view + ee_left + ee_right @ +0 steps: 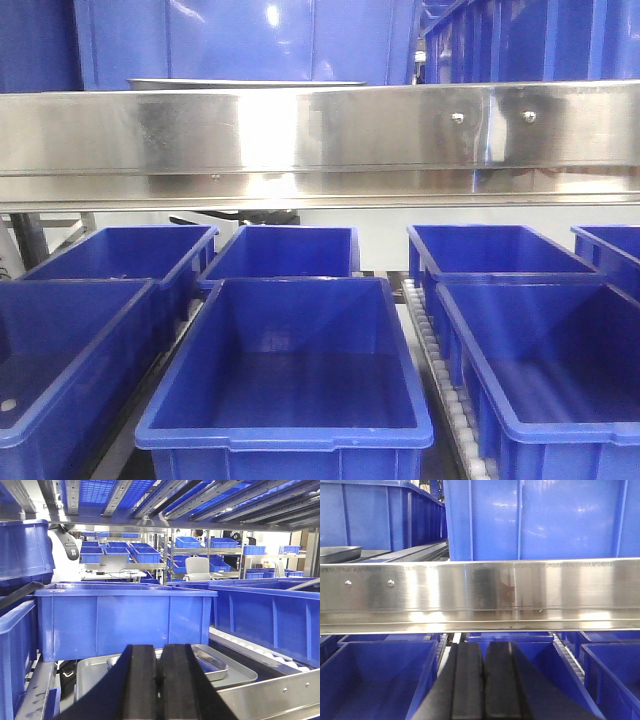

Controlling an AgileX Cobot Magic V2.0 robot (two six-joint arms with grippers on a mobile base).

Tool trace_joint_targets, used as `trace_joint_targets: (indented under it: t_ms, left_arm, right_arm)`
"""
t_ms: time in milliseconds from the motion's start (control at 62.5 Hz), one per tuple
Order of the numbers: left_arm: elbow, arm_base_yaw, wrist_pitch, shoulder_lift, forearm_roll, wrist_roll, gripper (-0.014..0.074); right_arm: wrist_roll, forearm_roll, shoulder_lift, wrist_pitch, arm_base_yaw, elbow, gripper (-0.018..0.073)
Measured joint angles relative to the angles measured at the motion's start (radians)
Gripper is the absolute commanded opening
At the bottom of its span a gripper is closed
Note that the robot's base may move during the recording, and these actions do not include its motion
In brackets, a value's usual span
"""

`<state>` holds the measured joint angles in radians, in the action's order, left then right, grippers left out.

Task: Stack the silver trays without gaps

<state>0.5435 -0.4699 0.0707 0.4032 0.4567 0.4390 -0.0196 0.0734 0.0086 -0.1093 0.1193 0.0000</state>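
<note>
- The silver trays (pixel 220 669) look dull grey and shallow with thin flat rims. Left wrist view shows two: a smaller one sitting inside a bigger one, on the shelf in front of a blue bin (pixel 125 622).
- From the front they're just a thin strip (pixel 245 84) poking above the steel beam (pixel 320 140).
- Front view counts seven blue bins (pixel 290 370) on the lower level, packed edge to edge, not much room between them.
- Left gripper (pixel 159 680): jaws pressed together, holding nothing, just in front of the trays.
- Right gripper (pixel 482 680): jaws also pressed together, below the beam (pixel 480 595), over the lower bins.
</note>
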Motion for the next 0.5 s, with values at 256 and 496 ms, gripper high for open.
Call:
trace_joint_targets:
  t_ms: [256, 496]
  left_arm:
    - [0.000, 0.000, 0.000, 0.000, 0.000, 0.000, -0.0016]
    - [0.000, 0.000, 0.000, 0.000, 0.000, 0.000, -0.0016]
  right_arm:
    - [0.000, 0.000, 0.000, 0.000, 0.000, 0.000, -0.0079]
    - [0.000, 0.000, 0.000, 0.000, 0.000, 0.000, -0.0079]
